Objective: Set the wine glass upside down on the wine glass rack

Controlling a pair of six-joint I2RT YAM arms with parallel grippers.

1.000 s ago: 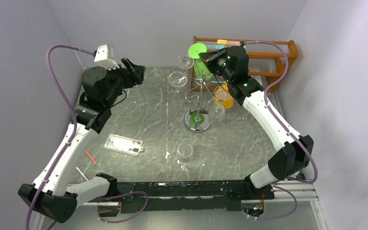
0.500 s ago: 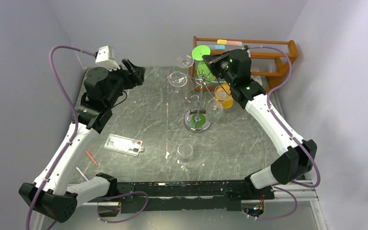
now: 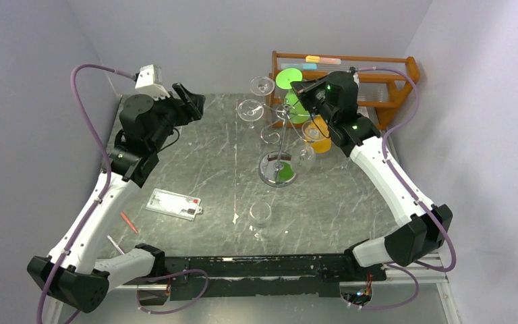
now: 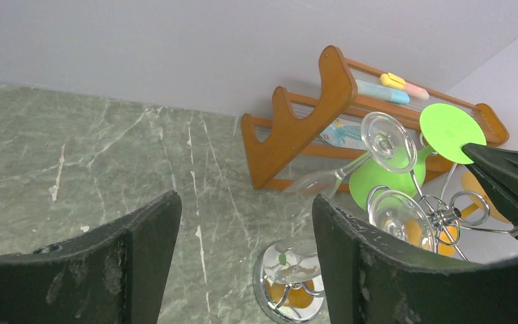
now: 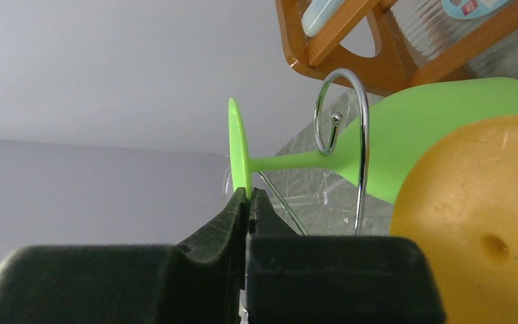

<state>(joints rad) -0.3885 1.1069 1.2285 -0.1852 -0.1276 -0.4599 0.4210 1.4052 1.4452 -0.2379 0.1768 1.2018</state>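
Left tool (image 3: 190, 96): spread apart and empty, hovering at 10 o'clock over the counter, probably parked out of the rack's way.
Counter (image 3: 195, 155): dark grey veined stone, matte.
Rack (image 3: 278, 150): tall chrome wire stand with scroll-ended arms and a mirror disc base. The curls look made to catch a glass foot.
Wine glass (image 5: 438, 128): matte green plastic goblet, tipped over at the rack's 1 o'clock, its stem crossing a chrome loop.
Right tool (image 5: 248, 199): clamped on the thin rim of the green foot disc, likely so it can steer the stem along the arm.
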